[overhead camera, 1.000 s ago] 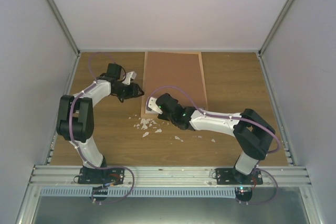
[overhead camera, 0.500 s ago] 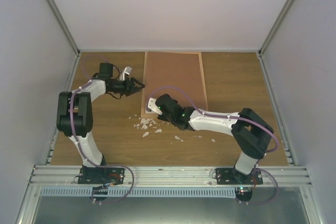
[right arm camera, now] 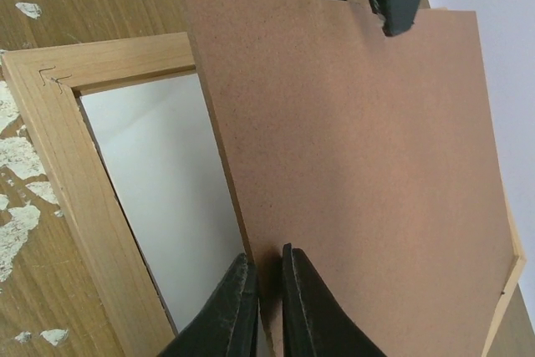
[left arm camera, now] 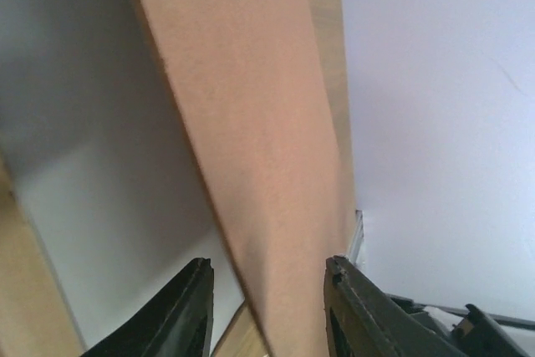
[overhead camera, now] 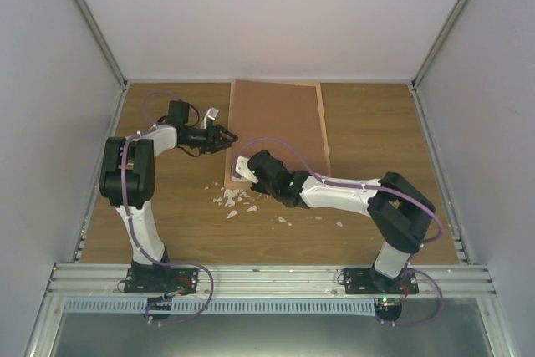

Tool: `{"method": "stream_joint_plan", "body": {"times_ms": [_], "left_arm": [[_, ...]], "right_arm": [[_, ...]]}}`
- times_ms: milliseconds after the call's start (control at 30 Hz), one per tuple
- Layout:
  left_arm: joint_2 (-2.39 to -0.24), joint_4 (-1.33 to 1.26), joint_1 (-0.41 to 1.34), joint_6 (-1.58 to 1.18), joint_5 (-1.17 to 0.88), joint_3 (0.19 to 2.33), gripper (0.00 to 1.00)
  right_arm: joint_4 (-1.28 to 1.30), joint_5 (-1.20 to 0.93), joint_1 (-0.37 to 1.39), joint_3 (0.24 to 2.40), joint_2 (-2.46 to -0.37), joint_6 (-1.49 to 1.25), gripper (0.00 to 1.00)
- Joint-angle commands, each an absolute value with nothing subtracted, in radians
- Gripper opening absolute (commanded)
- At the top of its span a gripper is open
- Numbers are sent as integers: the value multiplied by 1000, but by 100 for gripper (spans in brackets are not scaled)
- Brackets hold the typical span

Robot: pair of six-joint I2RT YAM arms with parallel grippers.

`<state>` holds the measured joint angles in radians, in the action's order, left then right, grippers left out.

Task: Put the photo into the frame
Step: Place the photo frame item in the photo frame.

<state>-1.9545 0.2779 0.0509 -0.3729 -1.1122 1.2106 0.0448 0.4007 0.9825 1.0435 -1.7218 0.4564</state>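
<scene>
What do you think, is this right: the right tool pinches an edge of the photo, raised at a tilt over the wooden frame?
Not the photo: the right tool pinches an edge of the plain brown backing board, as the right wrist view shows. The rest holds: it is raised at a tilt over the wooden frame.
</scene>
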Motion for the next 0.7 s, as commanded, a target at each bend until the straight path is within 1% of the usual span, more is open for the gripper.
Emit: {"method": "stream_joint_plan", "body": {"times_ms": [0,133,200,267,300,333,433,533,600,633,667], "left_arm": [[-1981,200,79,-404,-1171,1237,36],[-1994,162,89,-435,-1177,1246,25],[-1995,154,90,-440,-1166,1247,19],[-2001,162,89,-434,-1148,1249,13],[-2002,171,88,-431,-1137,1250,11],[-2002,174,87,-429,-1128,1251,9],[-2002,191,86,-424,-1094,1256,5],[-2003,208,86,-418,-1066,1262,3],[-2007,221,87,-412,-1062,1272,1],[-2008,228,87,-409,-1058,1276,1],[-2005,230,86,-406,-1052,1278,1]], "right_arm": [[51,371,982,1053,-1741,387,9],[51,369,982,1052,-1741,387,11],[55,366,982,1053,-1739,384,15],[65,349,980,1057,-1733,381,22],[74,339,980,1060,-1727,380,27],[85,324,977,1066,-1719,375,31],[149,236,952,1094,-1686,357,46],[250,83,896,1139,-1642,335,66],[322,-57,842,1170,-1614,322,79],[373,-111,797,1186,-1600,311,84],[410,-164,760,1200,-1593,297,87]]}}
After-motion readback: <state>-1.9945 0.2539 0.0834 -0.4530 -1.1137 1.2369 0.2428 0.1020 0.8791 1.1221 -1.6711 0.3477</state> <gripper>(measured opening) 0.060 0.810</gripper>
